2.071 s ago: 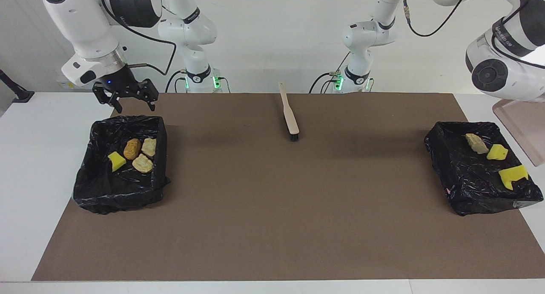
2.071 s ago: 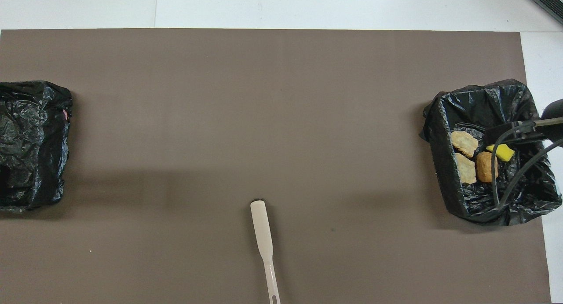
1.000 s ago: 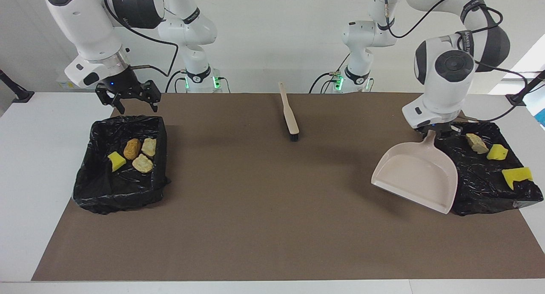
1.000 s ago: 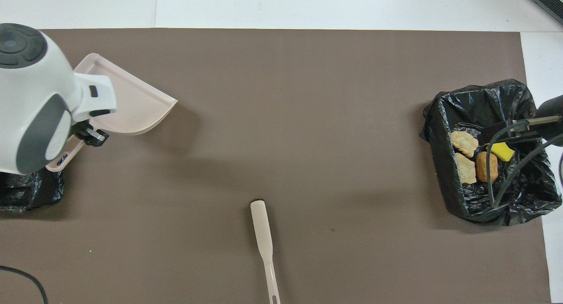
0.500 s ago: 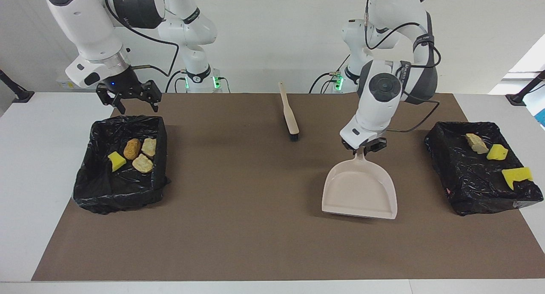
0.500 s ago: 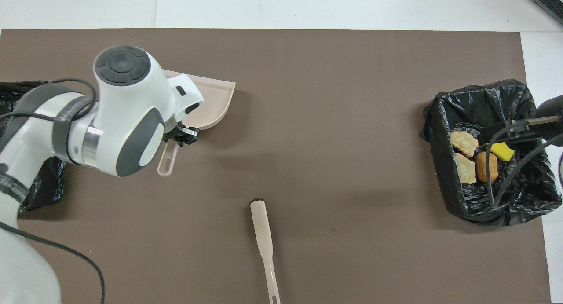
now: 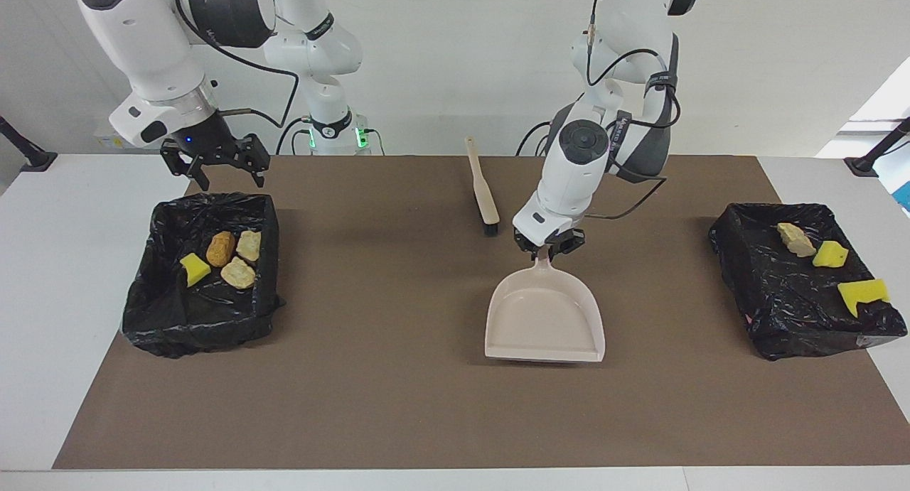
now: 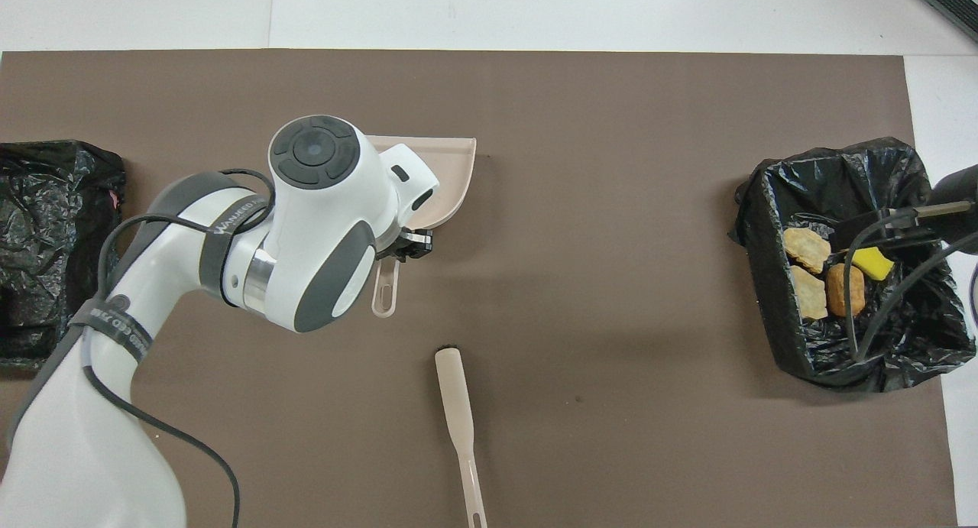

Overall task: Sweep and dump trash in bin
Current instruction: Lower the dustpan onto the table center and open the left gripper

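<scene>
Your sweeping looks done — the trash (image 7: 222, 258) lies in the two black-lined bins (image 7: 201, 278) at the mat's (image 7: 398, 406) ends, none loose — while the left gripper (image 7: 549, 248) pinches the dustpan's (image 7: 546, 319) handle mid-mat and the right gripper (image 7: 213, 165) waits wide-jawed over its bin's corner.

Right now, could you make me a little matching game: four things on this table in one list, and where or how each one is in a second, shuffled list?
Things:
1. dustpan
2. hand brush
3. jagged yellow sponge piece
4. right gripper

Places or states:
A. open, over the rim of the bin at the right arm's end
B. held by its handle in the left gripper
C. in the bin at the left arm's end
D. lying on the brown mat, nearer the robots than the dustpan

Pairs: 1-B, 2-D, 3-C, 4-A
</scene>
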Robot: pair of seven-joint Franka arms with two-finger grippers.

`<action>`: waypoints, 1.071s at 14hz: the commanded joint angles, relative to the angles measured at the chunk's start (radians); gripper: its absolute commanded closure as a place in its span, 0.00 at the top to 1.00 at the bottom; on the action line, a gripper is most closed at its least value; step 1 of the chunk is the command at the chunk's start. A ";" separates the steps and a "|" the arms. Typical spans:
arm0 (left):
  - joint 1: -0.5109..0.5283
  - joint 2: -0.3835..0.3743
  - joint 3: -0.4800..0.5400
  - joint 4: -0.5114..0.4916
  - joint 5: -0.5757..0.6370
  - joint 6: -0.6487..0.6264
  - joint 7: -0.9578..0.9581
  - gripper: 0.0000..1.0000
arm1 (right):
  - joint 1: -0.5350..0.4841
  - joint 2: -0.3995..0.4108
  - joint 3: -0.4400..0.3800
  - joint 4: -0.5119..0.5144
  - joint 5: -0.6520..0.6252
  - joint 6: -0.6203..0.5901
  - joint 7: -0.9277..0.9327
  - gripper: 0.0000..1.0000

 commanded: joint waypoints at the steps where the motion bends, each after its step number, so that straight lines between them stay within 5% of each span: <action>1: -0.056 0.072 0.020 0.071 -0.017 0.023 -0.092 0.00 | -0.002 0.005 0.005 0.015 0.004 -0.019 0.019 1.00; 4: -0.121 0.170 0.023 0.137 -0.003 0.026 -0.149 0.00 | -0.002 0.005 0.005 0.015 0.004 -0.019 0.019 1.00; 7: -0.122 0.179 0.020 0.147 -0.009 0.023 -0.142 0.00 | -0.002 0.005 0.004 0.015 0.004 -0.019 0.019 1.00; 8: -0.122 0.178 0.020 0.147 -0.011 0.024 -0.140 0.12 | -0.002 0.005 0.003 0.015 0.004 -0.019 0.019 1.00; 9: -0.122 0.176 0.020 0.147 -0.011 0.027 -0.140 0.39 | -0.002 0.005 0.005 0.015 0.004 -0.019 0.019 1.00; 10: -0.122 0.170 0.020 0.147 -0.009 0.027 -0.137 0.82 | 0.000 0.005 0.005 0.015 0.004 -0.019 0.019 1.00; 11: -0.122 0.165 0.020 0.147 0.000 0.030 -0.135 1.00 | 0.000 0.005 0.005 0.015 0.004 -0.019 0.019 1.00; 15: -0.104 0.002 0.035 0.000 -0.002 0.029 -0.137 1.00 | 0.000 0.005 0.004 0.015 0.004 -0.019 0.019 1.00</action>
